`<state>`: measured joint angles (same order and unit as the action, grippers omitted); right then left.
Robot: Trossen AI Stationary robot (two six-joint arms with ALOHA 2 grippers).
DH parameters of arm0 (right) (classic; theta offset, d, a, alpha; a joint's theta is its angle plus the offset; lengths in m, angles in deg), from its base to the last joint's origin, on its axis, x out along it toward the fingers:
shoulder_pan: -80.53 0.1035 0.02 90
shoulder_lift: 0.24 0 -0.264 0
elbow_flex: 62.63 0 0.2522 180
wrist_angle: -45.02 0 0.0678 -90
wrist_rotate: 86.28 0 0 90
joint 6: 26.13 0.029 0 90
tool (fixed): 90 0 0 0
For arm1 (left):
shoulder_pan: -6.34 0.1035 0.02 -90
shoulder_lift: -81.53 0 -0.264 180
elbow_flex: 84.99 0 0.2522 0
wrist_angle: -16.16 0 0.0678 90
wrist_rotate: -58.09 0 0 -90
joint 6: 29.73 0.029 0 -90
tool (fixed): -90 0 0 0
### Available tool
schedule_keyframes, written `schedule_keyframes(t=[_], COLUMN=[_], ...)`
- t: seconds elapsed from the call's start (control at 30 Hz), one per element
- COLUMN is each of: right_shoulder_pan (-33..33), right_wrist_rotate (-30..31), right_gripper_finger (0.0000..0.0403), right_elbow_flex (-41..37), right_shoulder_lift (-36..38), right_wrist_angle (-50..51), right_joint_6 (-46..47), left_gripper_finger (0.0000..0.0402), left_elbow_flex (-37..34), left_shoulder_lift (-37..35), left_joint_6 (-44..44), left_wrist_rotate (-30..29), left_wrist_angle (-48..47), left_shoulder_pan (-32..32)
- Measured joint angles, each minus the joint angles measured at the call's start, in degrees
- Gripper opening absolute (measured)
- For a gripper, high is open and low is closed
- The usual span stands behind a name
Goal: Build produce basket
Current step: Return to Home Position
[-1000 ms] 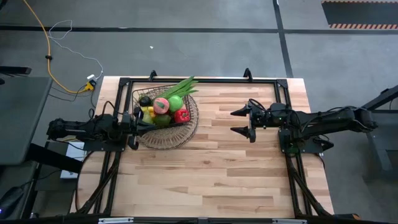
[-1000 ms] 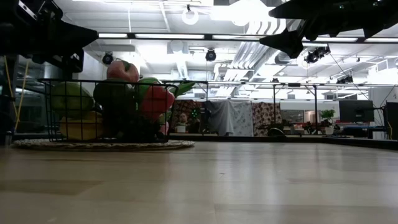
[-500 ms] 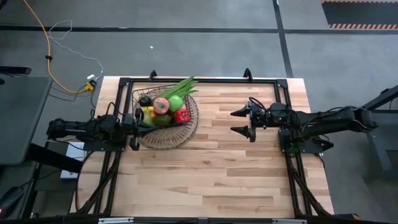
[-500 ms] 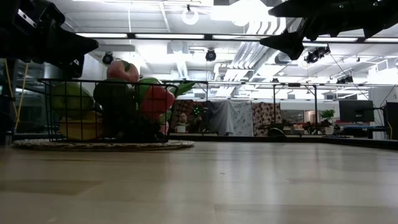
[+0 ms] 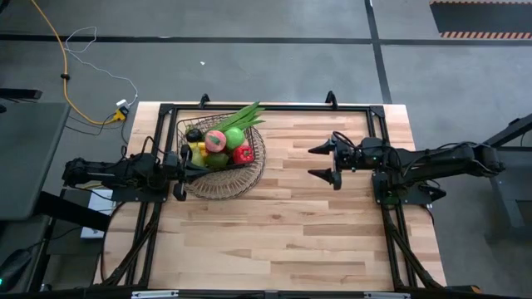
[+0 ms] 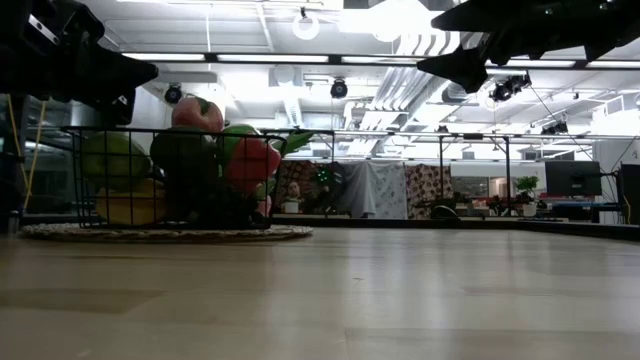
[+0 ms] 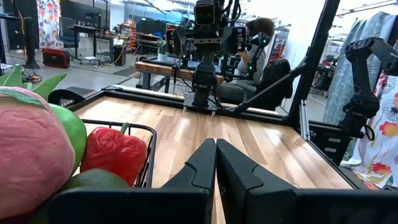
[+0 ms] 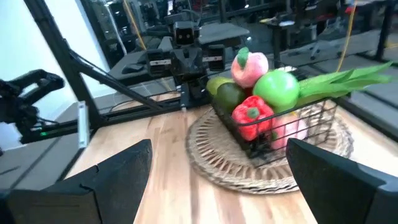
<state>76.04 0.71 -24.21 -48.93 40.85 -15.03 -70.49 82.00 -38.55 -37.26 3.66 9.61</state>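
The dark wire basket (image 5: 249,178) stands on a round woven mat at the table's far left, also in the low view (image 6: 170,232). The produce (image 5: 223,145) is piled inside it: pink, green, red, yellow and dark pieces, with green leafy stalks (image 5: 249,115) sticking out over the far rim. My left gripper (image 5: 202,164) is shut and empty, level at the basket's near left side; the basket wall (image 7: 151,155) stands beside its fingers (image 7: 202,165). My right gripper (image 5: 312,163) is wide open and empty, above the table to the right of the basket (image 8: 280,168), pointing at it.
A black frame (image 5: 274,108) runs along the table's far and side edges. Bare wood lies between the basket and my right gripper and over the whole near half (image 5: 283,241). A person sits beyond the table's right edge (image 7: 258,37).
My left gripper has sunk slightly, beside the basket. The basket, the produce and my right gripper have kept still.
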Motion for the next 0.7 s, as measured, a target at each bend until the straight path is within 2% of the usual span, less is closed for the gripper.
schedule_keyframes(t=[0.23,0.43,0.57,0.7], right_shoulder_pan=[0.00,0.00,0.00,0.00], right_wrist_rotate=[6.40,11.78,13.46,13.51], right_gripper_finger=[0.0360,0.0360,0.0360,0.0360], right_elbow_flex=[0.00,0.00,-0.48,-4.83], right_shoulder_lift=[3.22,11.96,16.99,20.59], right_wrist_angle=[1.70,13.73,21.33,22.01], right_joint_6=[-3.25,-3.99,-2.19,-1.52], left_gripper_finger=[0.0003,0.0003,0.0003,0.0003], left_elbow_flex=[0.00,0.00,0.00,0.00], left_shoulder_lift=[0.00,0.00,0.00,0.00], left_joint_6=[-0.02,-0.02,-0.02,-0.02], left_wrist_rotate=[0.00,0.02,0.02,0.04], left_wrist_angle=[0.00,0.00,0.00,0.00], left_shoulder_pan=[0.00,0.00,0.00,0.00])
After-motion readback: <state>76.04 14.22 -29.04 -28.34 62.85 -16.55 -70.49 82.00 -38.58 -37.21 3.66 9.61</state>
